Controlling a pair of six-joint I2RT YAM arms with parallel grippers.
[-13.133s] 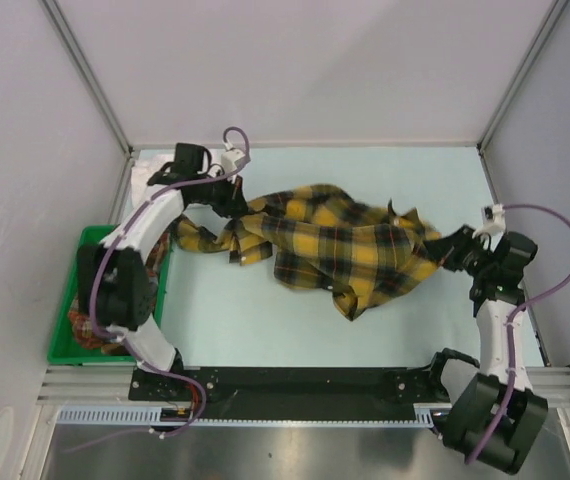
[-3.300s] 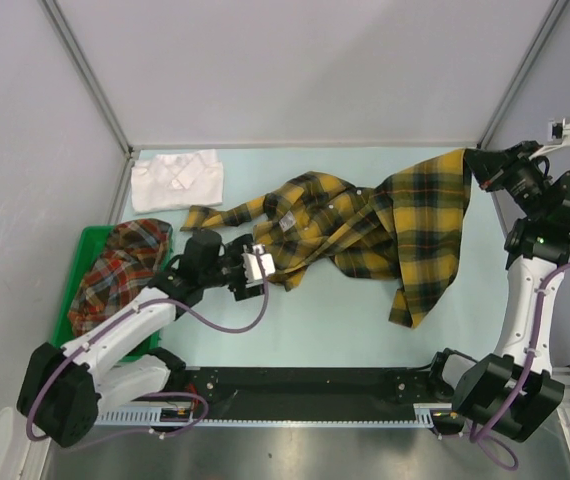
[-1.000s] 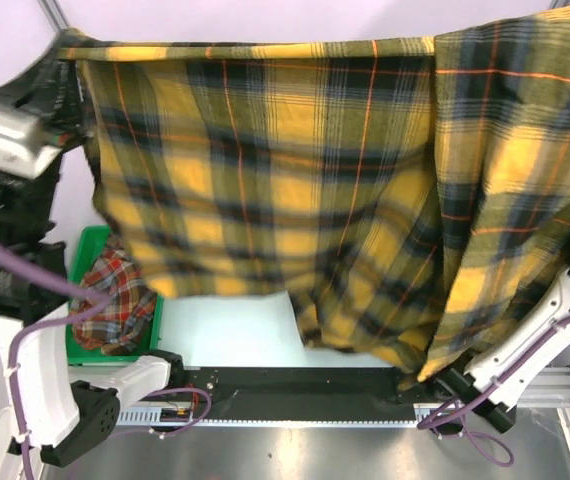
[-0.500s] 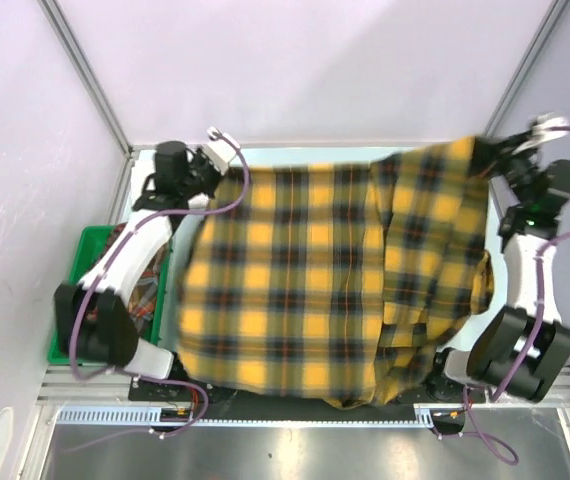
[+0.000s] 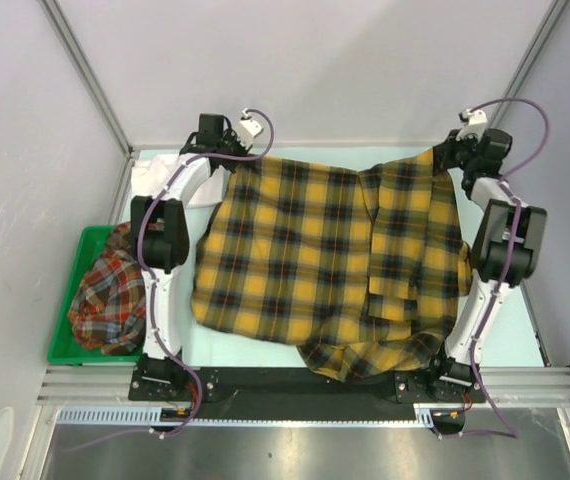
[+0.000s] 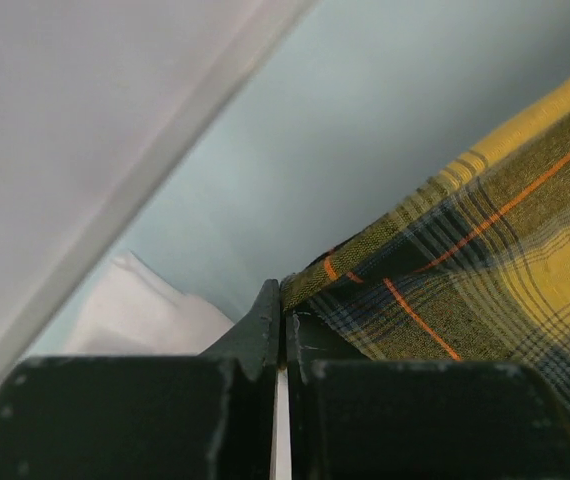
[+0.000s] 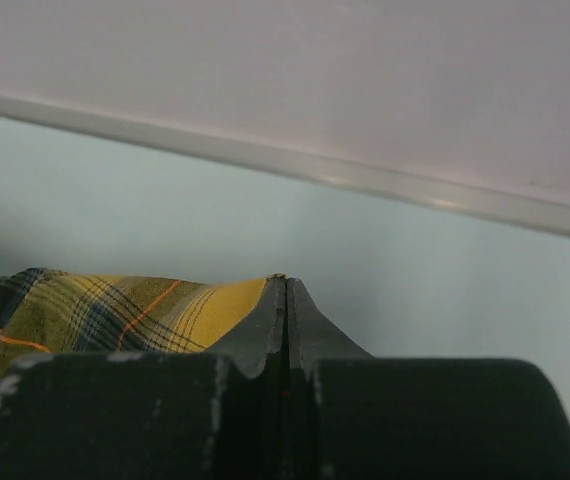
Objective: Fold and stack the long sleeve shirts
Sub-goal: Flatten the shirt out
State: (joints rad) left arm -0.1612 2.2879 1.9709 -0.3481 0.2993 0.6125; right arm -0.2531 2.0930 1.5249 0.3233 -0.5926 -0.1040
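The yellow-and-black plaid shirt (image 5: 315,250) lies spread over the table, its lower part bunched near the front edge. My left gripper (image 5: 233,160) is shut on its far left corner, which shows in the left wrist view (image 6: 445,270). My right gripper (image 5: 443,155) is shut on its far right corner, seen in the right wrist view (image 7: 115,305). The folded white shirt (image 5: 160,175) lies at the far left, partly behind the left arm, and shows in the left wrist view (image 6: 140,310). The red-orange plaid shirt (image 5: 110,295) sits crumpled in the green bin (image 5: 65,352).
The enclosure's back wall rail (image 7: 265,160) runs close behind both grippers. The grey side walls meet the table at the far corners. The black base rail (image 5: 265,385) runs along the near edge, partly under the shirt's hem.
The arms lifted the plaid shirt high and spread it, then brought it down flat on the table. Both grippers have moved to the far edge, still holding the corners.
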